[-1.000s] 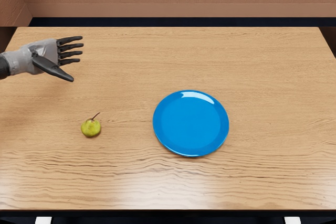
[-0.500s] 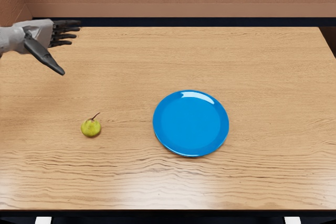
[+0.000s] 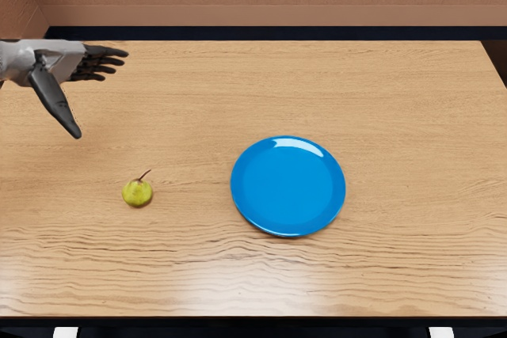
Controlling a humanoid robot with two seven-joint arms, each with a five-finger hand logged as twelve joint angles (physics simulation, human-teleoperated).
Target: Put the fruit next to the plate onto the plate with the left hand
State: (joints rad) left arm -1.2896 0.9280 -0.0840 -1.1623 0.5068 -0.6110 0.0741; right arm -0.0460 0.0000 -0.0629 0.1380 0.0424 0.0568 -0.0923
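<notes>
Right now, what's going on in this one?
The left robot hand hovers open near the far left corner of the table, holding nothing. The small green pear lies on the wood to the left of the blue plate, well apart from it and from the hand. The fruit has not yet been picked up. The right arm is out of view.

Pear (image 3: 137, 192) beside blue plate (image 3: 287, 185); left hand (image 3: 67, 65) spread, apart.

Bright, sharp render, soft glare across the near table (image 3: 238, 279) (faint sheen on plate (image 3: 287, 187))
</notes>
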